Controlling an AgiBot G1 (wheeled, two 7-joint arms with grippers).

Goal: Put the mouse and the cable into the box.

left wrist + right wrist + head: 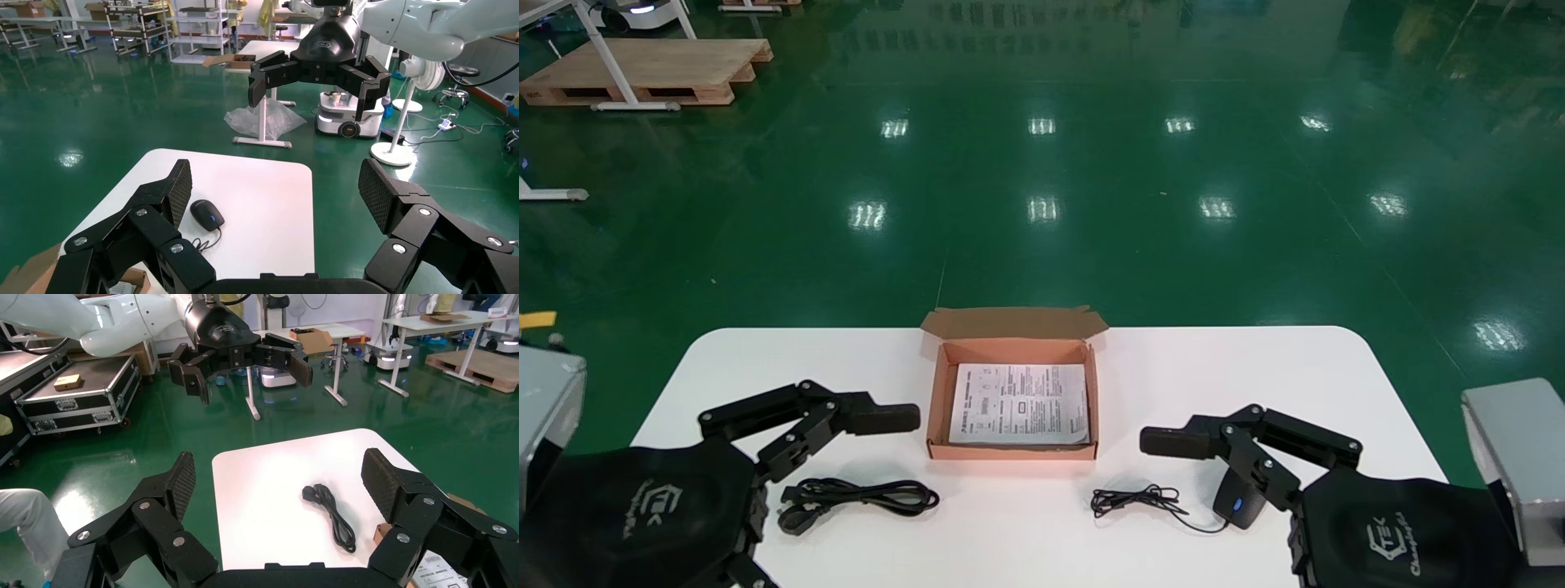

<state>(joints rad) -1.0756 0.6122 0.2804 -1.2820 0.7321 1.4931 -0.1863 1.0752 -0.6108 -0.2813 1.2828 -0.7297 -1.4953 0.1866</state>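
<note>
Both hands were open wide and empty. The left hand (276,187) hung high over the near left of the bench (1254,376), the right hand (281,474) high over the near right.

- The mouse (1238,502) lay on the bench directly under the right hand's finger linkage, not touched. Its thin cord (1136,500) lay in a loose tangle to the box side of that hand.
- The cable (862,496), a bundled black power lead, lay flat under the left hand's outstretched finger, apart from it.
- The box (936,400) sat between the two hands and slightly ahead of both, with its lid folded back. A printed leaflet (1019,404) covered its floor. Nothing else was inside.

Judgement: the task had not begun, and the first pick was the step in hand.

Notes for doing it well:
- For the mouse, bring the right hand straight down so the pads straddle the body across its narrow sides, and close only once it is centred.
- Lift clear of the box's near wall before moving across. The trailing cord may snag on that wall or hang outside, so carry it deep and release low.
- For the cable, the left hand should close across the middle of the bundle. Gripping the plug end would probably let the loops spill open.
</note>
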